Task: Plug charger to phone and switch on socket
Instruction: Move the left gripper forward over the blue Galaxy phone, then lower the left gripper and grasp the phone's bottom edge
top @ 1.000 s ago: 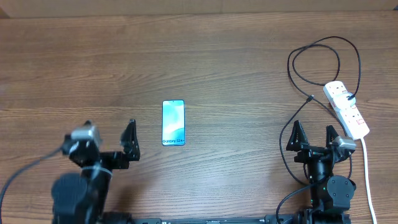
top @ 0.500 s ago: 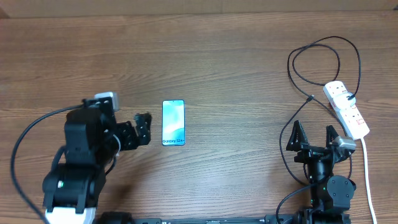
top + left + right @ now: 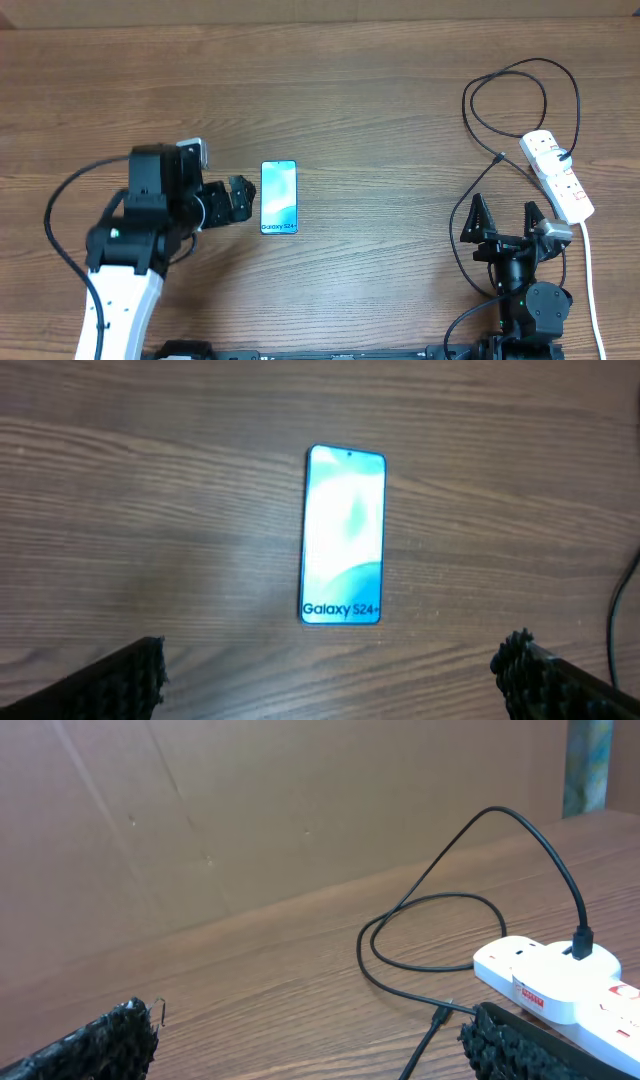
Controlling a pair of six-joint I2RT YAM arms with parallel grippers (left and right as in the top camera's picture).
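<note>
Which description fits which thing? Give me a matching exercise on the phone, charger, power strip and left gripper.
Things: 1 phone; 2 charger; 3 power strip; 4 left gripper.
Descriptions: A white, near the table's right edge; B open, beside the phone; C black, plugged in, cable looped; D lying flat, screen up.
Pairs: 1-D, 2-C, 3-A, 4-B.

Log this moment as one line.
left claw open, empty, beside phone | right claw open, empty, near socket | charger plugged into socket, tip lying loose | phone unplugged
</note>
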